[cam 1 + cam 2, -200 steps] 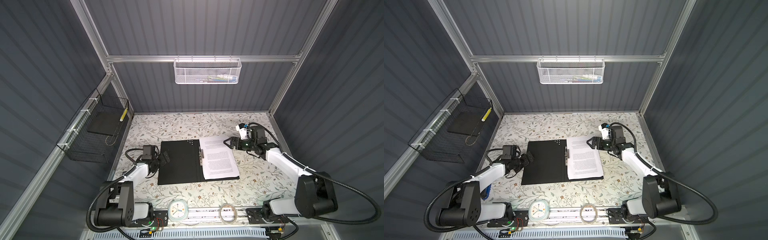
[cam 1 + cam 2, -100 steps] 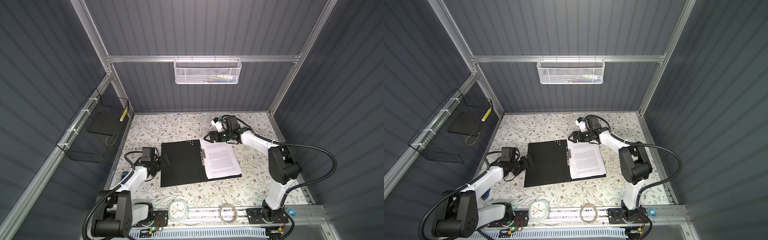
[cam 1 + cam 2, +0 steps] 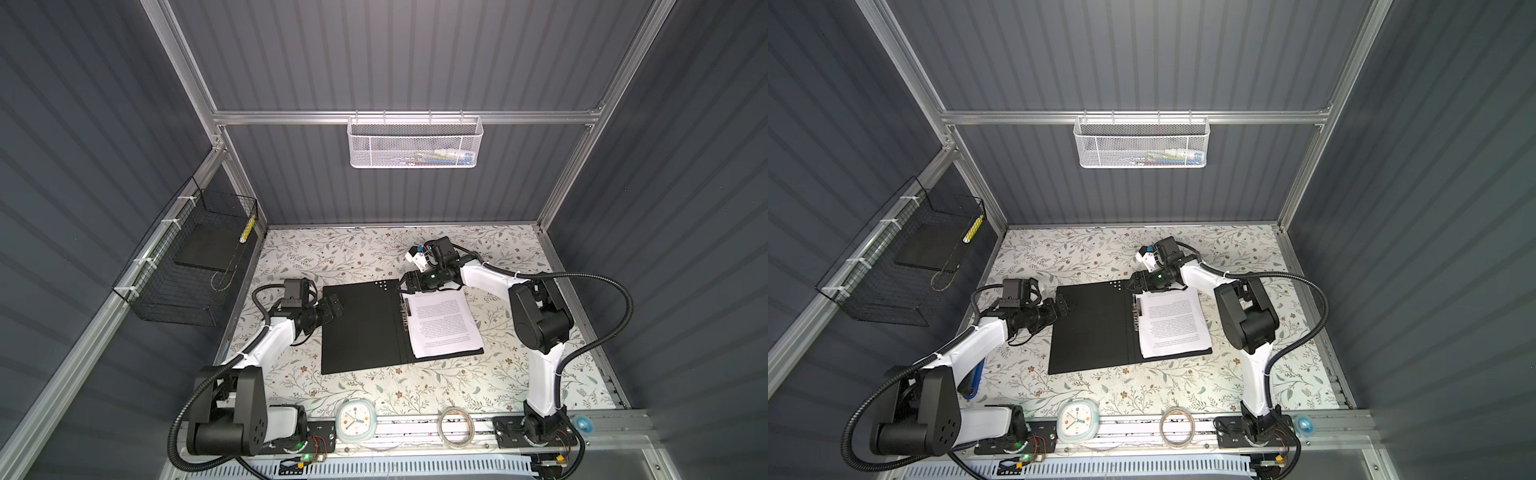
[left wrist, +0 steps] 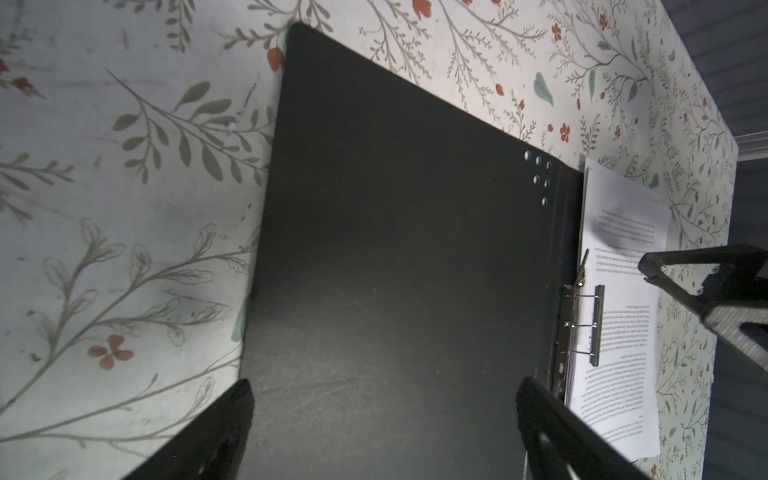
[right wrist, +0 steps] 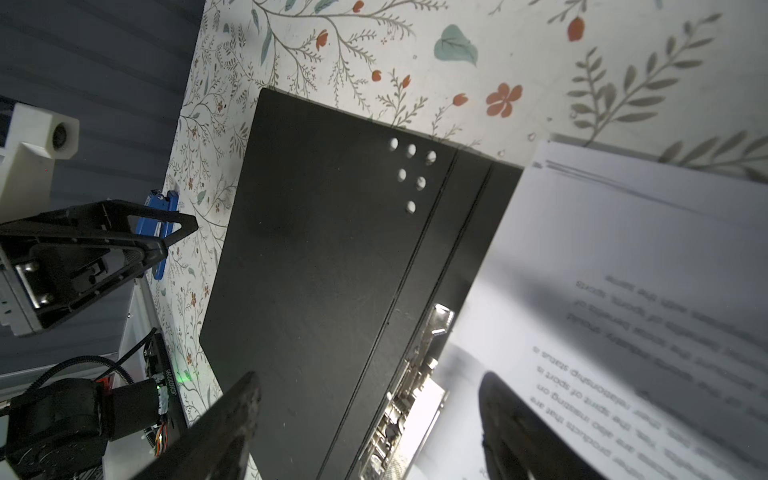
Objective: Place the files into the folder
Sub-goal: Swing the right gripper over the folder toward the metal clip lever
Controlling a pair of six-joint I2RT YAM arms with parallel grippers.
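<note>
Two top views, same layout. The folder (image 3: 361, 332) lies open and flat mid-frame on the floral table (image 3: 332, 257), black inner faces up. The files (image 3: 442, 322) rest on its right leaf, a bit skewed, inner edge at the metal clip (image 3: 404, 309). The right gripper (image 3: 1133, 284) hangs over the upper end of the spine, jaws apart, nothing held. The left gripper (image 3: 1065, 307) sits at the folder's upper-left corner, jaws spread as wide as they go, empty.

Left wrist: the left gripper (image 4: 386, 399) is low in frame with its tips wide apart over the bare left leaf; contact unclear. The clip (image 4: 590, 328) bar lies across the files' (image 4: 623, 299) edge at right. Its lever looks raised, not certain.

Right wrist: the right gripper (image 5: 370, 399) is at frame bottom, one finger over black cover, the other over the paper, the clip (image 5: 415, 374) between them. Touching or not, cannot tell.

Judgement: the sheets look placed, so the step in hand is probably clamping them. Next move probably calls for pressing the clip lever down without shoving the stack. Then the left jaws must catch the thin left cover edge to fold it over.
</note>
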